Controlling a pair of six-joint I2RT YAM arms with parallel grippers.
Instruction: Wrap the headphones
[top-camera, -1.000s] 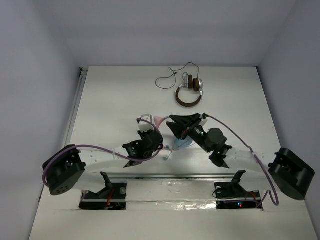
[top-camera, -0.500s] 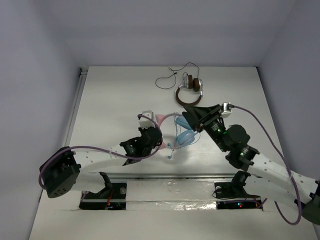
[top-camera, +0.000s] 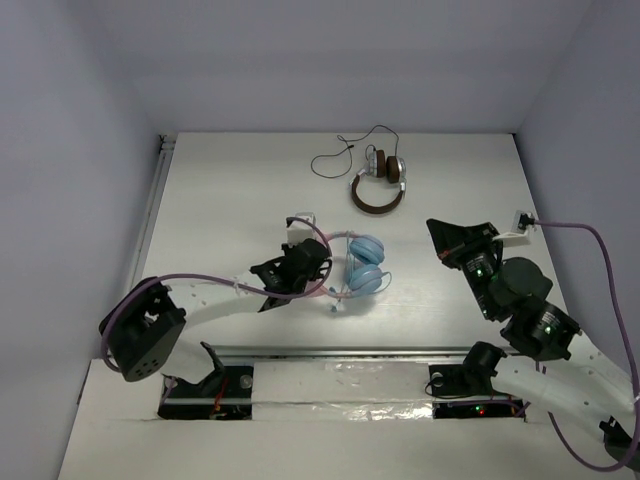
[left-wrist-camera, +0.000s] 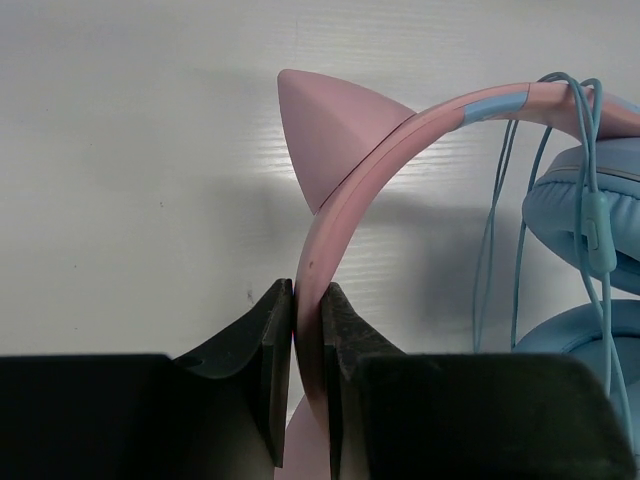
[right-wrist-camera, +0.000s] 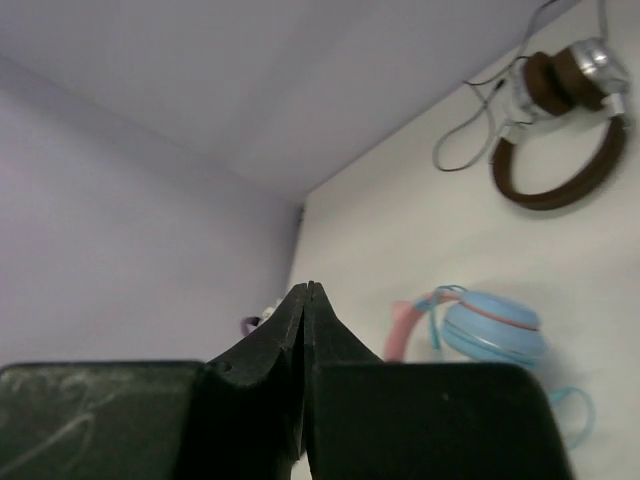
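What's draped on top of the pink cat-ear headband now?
A thin light blue cable loops over the headband beside the round light blue ear cups. The left gripper pinches the band lower down. Whatever lies under the cups is covered.

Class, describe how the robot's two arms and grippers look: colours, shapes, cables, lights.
The left arm and right arm have white links between bulky black joints, with a purple cable looping along each. Small green lights glow on the right arm. The left gripper and right gripper each have two matte black, wedge-shaped fingers tapering to narrow tips.
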